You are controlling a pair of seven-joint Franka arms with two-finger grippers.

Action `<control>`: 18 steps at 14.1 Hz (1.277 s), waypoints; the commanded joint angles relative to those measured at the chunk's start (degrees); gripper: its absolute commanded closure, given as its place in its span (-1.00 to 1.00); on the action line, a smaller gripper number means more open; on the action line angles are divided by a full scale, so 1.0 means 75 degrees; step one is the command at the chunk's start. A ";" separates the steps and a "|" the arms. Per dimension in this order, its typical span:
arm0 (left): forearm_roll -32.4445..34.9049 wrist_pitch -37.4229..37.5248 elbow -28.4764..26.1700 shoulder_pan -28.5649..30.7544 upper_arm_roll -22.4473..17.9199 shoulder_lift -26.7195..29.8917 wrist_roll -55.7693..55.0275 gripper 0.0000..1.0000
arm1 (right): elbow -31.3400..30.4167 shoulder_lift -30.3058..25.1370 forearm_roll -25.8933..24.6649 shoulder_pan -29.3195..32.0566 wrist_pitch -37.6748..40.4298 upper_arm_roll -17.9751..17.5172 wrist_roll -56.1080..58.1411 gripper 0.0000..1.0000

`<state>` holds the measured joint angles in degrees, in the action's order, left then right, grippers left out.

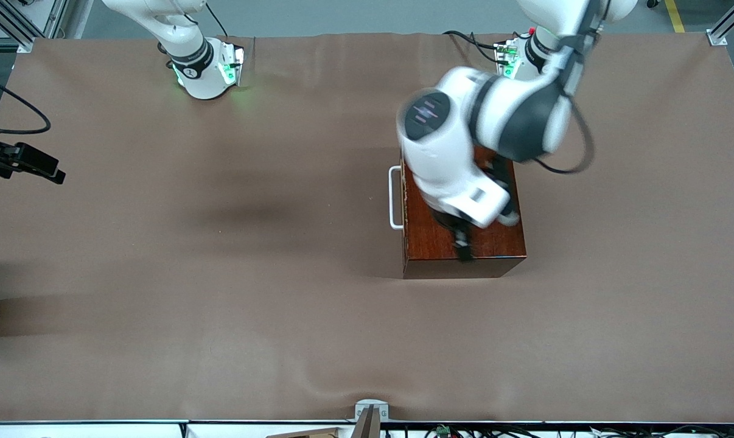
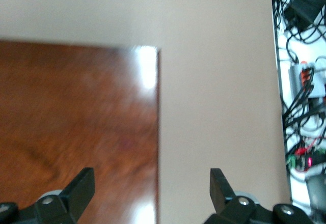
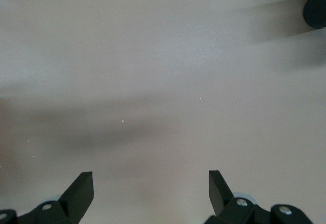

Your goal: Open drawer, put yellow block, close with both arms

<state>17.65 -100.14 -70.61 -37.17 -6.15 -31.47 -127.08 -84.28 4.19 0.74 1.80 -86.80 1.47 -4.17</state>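
Brown table cloth (image 1: 221, 316) rippled, dark wooden box (image 1: 495, 243) under wide left tool (image 2: 153, 193), right tool (image 3: 151, 193) wide over bare cloth.

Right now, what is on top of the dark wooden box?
Nothing rests on the wooden box. The left gripper hangs over its top, fingers open. The arm covers part of the lid. The drawer looks closed, so its inside is hidden.

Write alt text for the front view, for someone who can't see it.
The left arm reaches over a dark wooden box, its open left gripper above the box's top. The drawer looks shut; the open right gripper waits at the right arm's end of the table.
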 commanded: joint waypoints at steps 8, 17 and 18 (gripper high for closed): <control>-0.0806 -0.0207 -0.0661 0.2295 0.0128 0.0738 0.4096 -1.00 | -0.0001 -0.0101 -0.0099 -0.0017 0.0031 -0.0009 -0.0006 -1.00; -0.1627 -0.0207 -0.2629 0.3515 0.0128 0.2648 0.8700 -1.00 | -0.0001 -0.0101 -0.0099 -0.0017 0.0019 -0.0009 -0.0006 -1.00; -0.1697 -0.0207 -0.2852 0.3585 0.0117 0.2882 0.9251 -1.00 | -0.0001 -0.0101 -0.0111 -0.0017 0.0008 -0.0009 -0.0006 -1.00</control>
<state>6.41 -101.03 -85.53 -11.23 -5.85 -15.40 -64.58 -84.26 4.19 0.74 1.79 -86.89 1.46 -4.17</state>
